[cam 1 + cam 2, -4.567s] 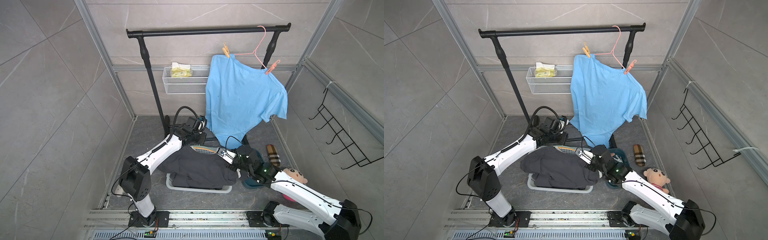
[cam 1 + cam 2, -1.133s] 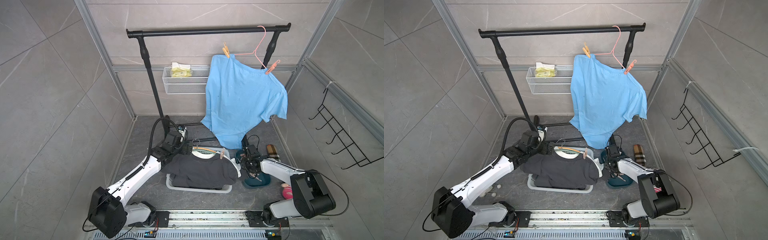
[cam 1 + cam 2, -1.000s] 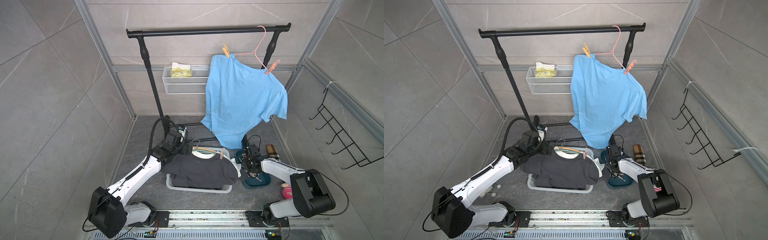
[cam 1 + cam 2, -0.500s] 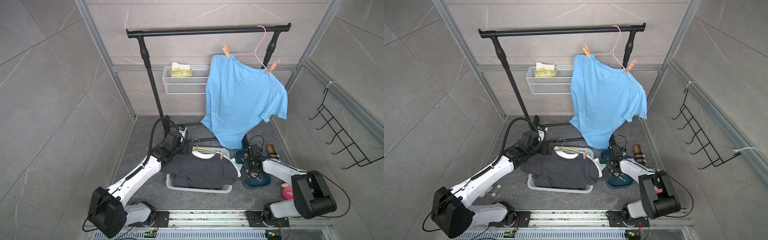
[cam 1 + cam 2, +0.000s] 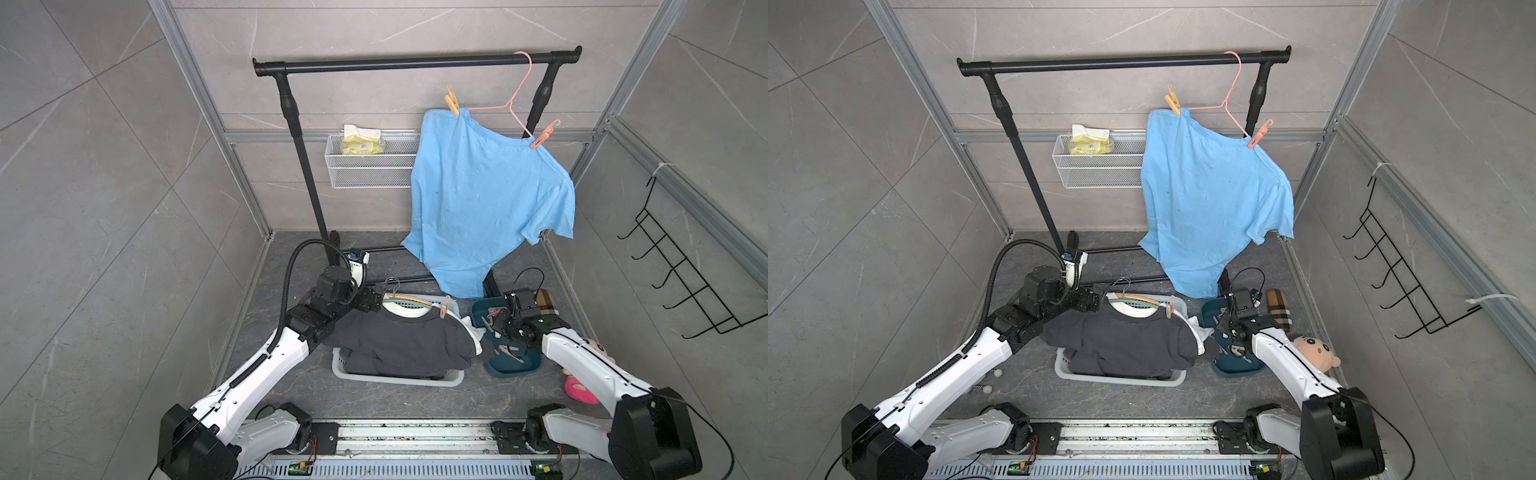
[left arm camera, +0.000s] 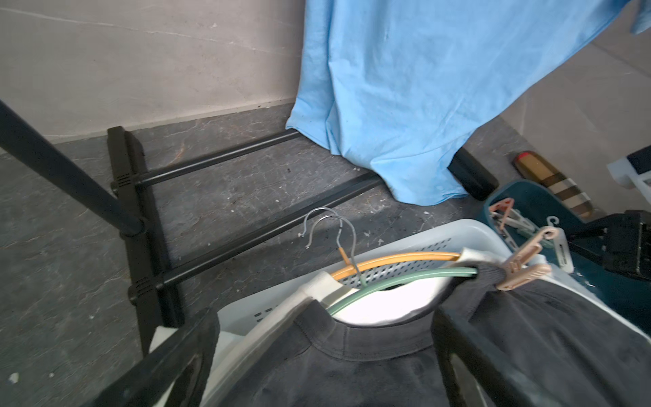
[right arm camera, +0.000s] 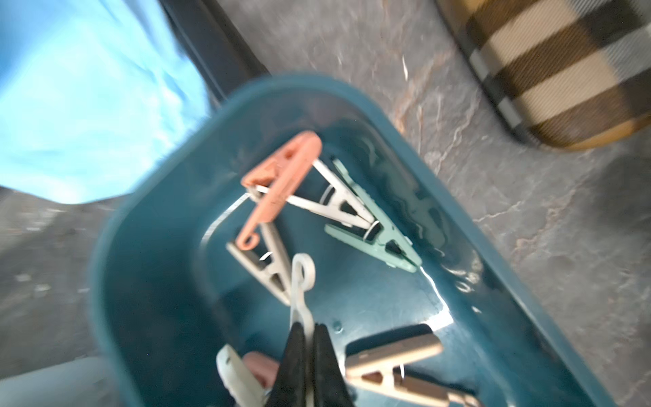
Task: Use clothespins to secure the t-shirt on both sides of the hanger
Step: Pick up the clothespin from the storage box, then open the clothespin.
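Observation:
A dark t-shirt (image 5: 399,340) lies on a green hanger (image 6: 405,278) over the white basket (image 5: 451,380), and shows in both top views. One tan-pink clothespin (image 6: 525,260) clips its shoulder on the teal bin's side. My left gripper (image 6: 324,338) is open, its fingers (image 6: 445,324) spread either side of the shirt's collar. My right gripper (image 7: 307,338) sits low in the teal bin (image 7: 352,95), shut on a white clothespin (image 7: 301,282). Pink (image 7: 281,176), green (image 7: 380,232) and tan (image 7: 394,356) clothespins lie loose in the bin.
A blue t-shirt (image 5: 486,199) hangs pinned on a pink hanger (image 5: 513,97) from the black rail (image 5: 415,64). An orange hanger (image 6: 394,259) lies beside the green one. A striped case (image 5: 547,303) and a doll (image 5: 1314,349) lie right of the bin. A wire shelf (image 5: 370,170) is on the back wall.
My right gripper's jaws have closed on the white clothespin in the bin. The left arm stays near the shirt's collar, its jaws now wide.

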Motion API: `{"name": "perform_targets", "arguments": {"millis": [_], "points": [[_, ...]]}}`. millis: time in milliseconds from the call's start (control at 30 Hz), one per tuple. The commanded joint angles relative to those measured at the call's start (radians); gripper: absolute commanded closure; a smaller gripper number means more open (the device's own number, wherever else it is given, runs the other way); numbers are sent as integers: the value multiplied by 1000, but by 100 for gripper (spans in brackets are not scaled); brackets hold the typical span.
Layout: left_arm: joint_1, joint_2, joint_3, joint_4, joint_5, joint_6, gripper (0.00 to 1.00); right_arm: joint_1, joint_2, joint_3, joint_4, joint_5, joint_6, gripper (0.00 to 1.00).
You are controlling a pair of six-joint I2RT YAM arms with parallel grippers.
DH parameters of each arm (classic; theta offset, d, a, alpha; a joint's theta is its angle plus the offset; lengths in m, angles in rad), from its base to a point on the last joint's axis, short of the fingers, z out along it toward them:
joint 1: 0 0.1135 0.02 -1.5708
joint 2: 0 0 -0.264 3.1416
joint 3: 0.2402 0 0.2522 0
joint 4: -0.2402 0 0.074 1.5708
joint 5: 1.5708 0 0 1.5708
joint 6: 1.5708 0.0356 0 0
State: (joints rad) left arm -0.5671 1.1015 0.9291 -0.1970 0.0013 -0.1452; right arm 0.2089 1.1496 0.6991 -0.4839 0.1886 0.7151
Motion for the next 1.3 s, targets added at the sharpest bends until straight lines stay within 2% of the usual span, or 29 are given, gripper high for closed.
{"name": "perform_targets", "arguments": {"millis": [0,167,233,333,467,600,767,1000,1267], "points": [[0,-44,-25,114,147,21,9,-2,-107,66,-85,-59,29,100],[-32,-55,-58,157,204,106,11,26,-247,115,40,-195,85,100],[-46,-63,-74,169,200,136,11,64,-268,163,84,-196,99,100],[-51,-90,-112,228,210,152,12,178,-257,250,159,-154,89,100],[-50,-137,-199,383,228,157,16,374,-166,343,311,-127,70,100],[-50,-162,-237,463,242,144,21,536,-32,426,438,-78,33,100],[-50,-194,-281,564,261,125,24,681,130,537,492,41,-56,100],[-50,-224,-326,669,277,86,25,761,288,637,554,102,-114,100],[-51,-261,-344,680,111,107,38,815,334,653,508,170,-144,100]]}}
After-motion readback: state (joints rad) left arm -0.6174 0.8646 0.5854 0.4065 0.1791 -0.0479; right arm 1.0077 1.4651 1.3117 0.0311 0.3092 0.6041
